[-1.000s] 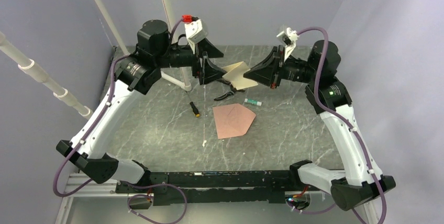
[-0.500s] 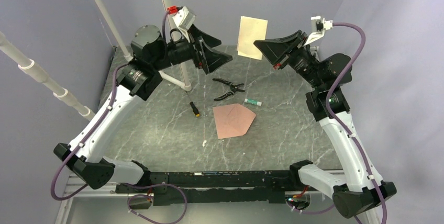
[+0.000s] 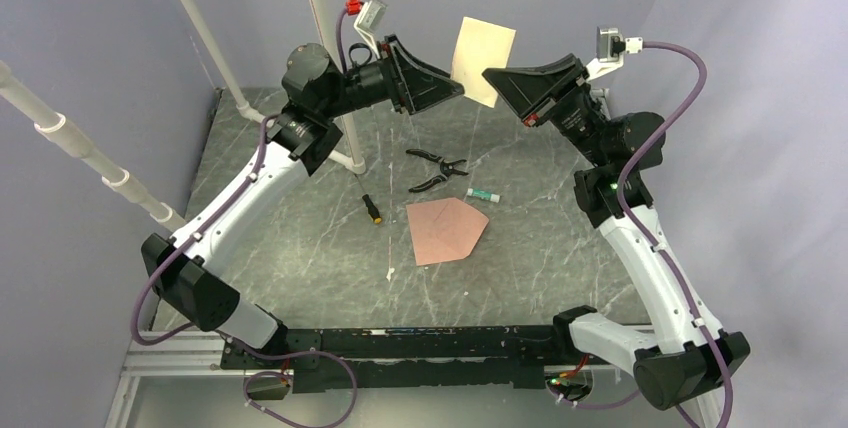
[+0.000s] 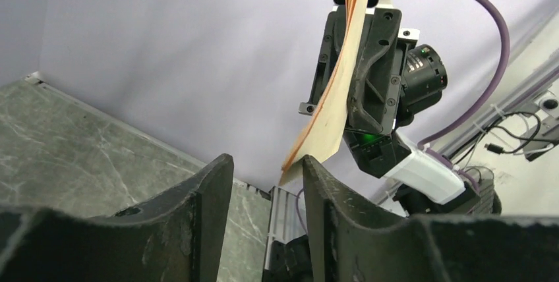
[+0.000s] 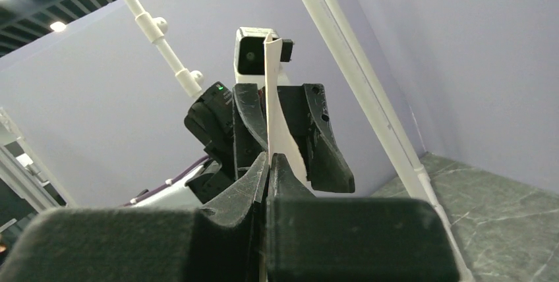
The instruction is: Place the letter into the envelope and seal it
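The right gripper (image 5: 268, 157) is clamped on the letter (image 3: 483, 46), holding it upright, high over the far side of the table (image 3: 300, 238); the left gripper (image 4: 267, 163) faces it, jaws apart, at the sheet's lower corner; the envelope (image 3: 446, 231) lies flat mid-table, flap open, well below the letter; pliers (image 3: 436, 169) and a small tube (image 3: 483, 193) sit just beyond it; a screwdriver lies just to its left; its right and near sides are open.
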